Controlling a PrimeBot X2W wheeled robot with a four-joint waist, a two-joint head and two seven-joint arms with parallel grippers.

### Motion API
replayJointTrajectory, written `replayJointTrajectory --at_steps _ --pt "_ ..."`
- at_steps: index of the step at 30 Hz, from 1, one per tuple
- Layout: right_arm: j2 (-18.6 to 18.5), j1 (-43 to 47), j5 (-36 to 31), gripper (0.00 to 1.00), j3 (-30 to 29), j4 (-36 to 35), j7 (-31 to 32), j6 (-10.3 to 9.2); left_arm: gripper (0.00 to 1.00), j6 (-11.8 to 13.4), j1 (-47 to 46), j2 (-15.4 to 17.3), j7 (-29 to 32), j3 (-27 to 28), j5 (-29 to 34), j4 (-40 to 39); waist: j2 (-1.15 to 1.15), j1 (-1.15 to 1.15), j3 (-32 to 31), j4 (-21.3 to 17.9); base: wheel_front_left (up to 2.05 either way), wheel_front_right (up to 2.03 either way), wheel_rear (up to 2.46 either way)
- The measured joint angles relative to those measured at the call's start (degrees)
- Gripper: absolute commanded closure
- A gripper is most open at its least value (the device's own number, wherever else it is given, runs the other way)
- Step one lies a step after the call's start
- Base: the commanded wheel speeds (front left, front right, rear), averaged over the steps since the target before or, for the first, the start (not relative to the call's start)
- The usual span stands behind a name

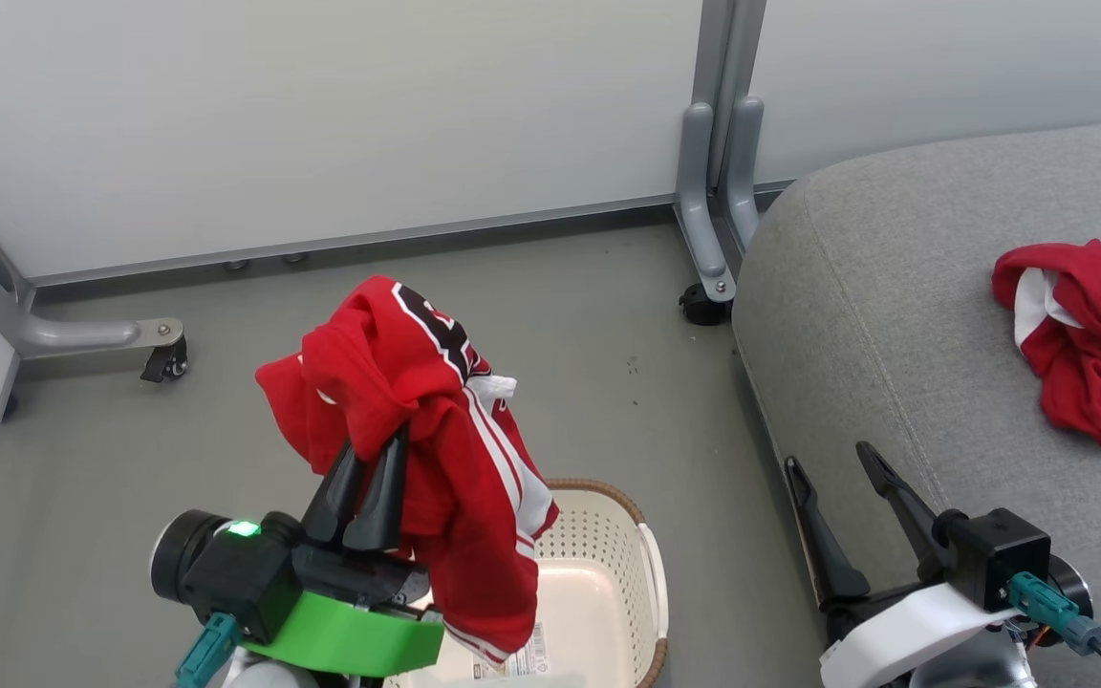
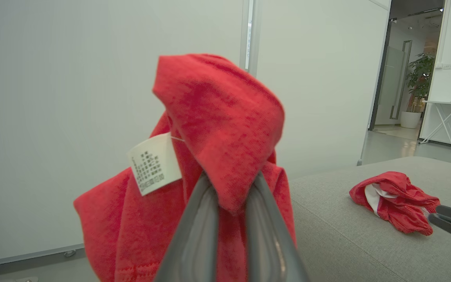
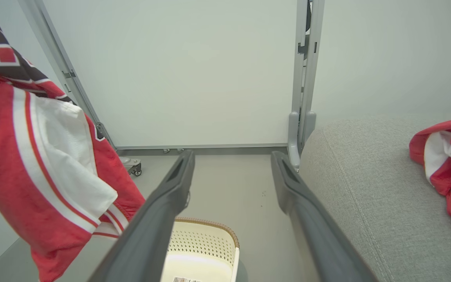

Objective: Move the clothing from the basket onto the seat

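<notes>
- Grey floor (image 1: 560, 315) runs back to a pale partition wall (image 1: 321, 115). You have the seat (image 1: 895, 287) on the right and the basket (image 1: 598, 535) near you, low in the middle of the head view.
- Your left gripper (image 1: 377, 459) has its jaws pinched narrow on a bunched fold of the held garment (image 1: 474, 478). That garment hangs in the air over the basket's left side, left of the seat and well apart from it.
- Your right gripper (image 1: 828, 457) has its jaws wide and holds nothing. It stands just beside the seat's left edge, between basket and seat.
- The second garment (image 1: 1086, 325) lies crumpled on the seat, far right, so I judge the task about half done.
- The held garment's long axis runs close to vertical. A hump of red cloth rises above the jaws, with the dark lettering at the top. The striped white panel and hem point down towards the basket, and a care label (image 2: 154, 162) hangs on the left in the left wrist view.
- Risks as you carry it right:
  - The grip is on a small fold, so a quick swing could pull the cloth out and drop it on the floor.
  - The hem hangs low near the basket's brown rim, so a sideways move without more height could catch it and tip the basket.
  - The right gripper's spread jaws stand in the path and could snag the trailing cloth.
  - Letting go too near the seat's rounded left edge may let the garment slide off.
</notes>
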Motion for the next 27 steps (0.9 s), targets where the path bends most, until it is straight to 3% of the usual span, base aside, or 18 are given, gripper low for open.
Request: replayJointTrajectory --at_steps 9,20,27 --pt "-0.8 -1.3 1.6 0.00 4.2 1.3 1.0 0.00 1.00 -0.2 -0.3 -0.2 0.0 -0.2 0.0 -0.2 0.00 0.00 0.3 0.7 0.00 0.00 0.00" --pt "-2.7 -14.2 10.6 0.00 25.5 10.0 1.1 0.00 1.00 -0.6 -2.3 -0.4 0.0 -2.5 0.4 -0.7 0.00 0.00 1.5 3.0 0.00 0.00 0.00" --pt "-1.2 -24.0 14.9 0.00 33.2 19.0 -2.2 0.00 1.00 -0.7 -3.4 -0.5 0.0 -4.6 0.4 -0.6 0.00 0.00 2.3 5.0 0.00 0.00 0.00"
